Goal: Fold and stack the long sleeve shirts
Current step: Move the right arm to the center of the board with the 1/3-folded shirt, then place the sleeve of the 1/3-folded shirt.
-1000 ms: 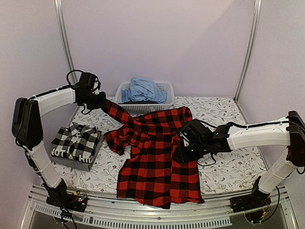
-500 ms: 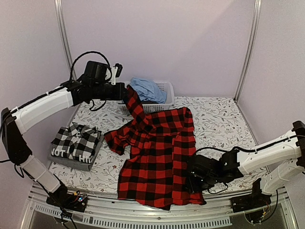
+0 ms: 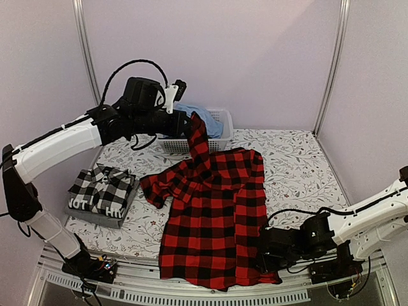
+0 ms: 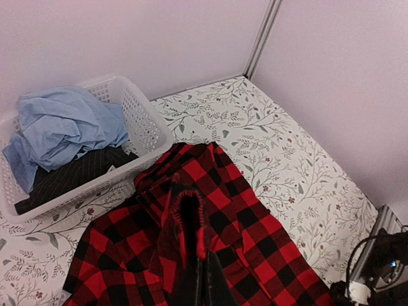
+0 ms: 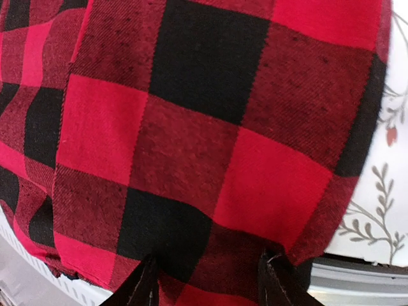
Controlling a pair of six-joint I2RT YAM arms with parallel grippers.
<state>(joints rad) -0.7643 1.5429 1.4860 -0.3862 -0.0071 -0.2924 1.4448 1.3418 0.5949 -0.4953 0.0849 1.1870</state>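
- The red-and-black flannel shirt (image 3: 213,217) lies spread on the floral worktop (image 3: 299,166). Its left side is rumpled and its hem reaches the near edge.
- The left fingers (image 3: 183,125) are clamped on one sleeve, holding it up as a taut strip beside the white basket (image 3: 220,121).
- The right fingers (image 5: 148,284) stand half apart at the near right hem corner.
- At left, a folded black-and-white check shirt (image 3: 102,188) rests on a dark grey shirt (image 3: 95,217).
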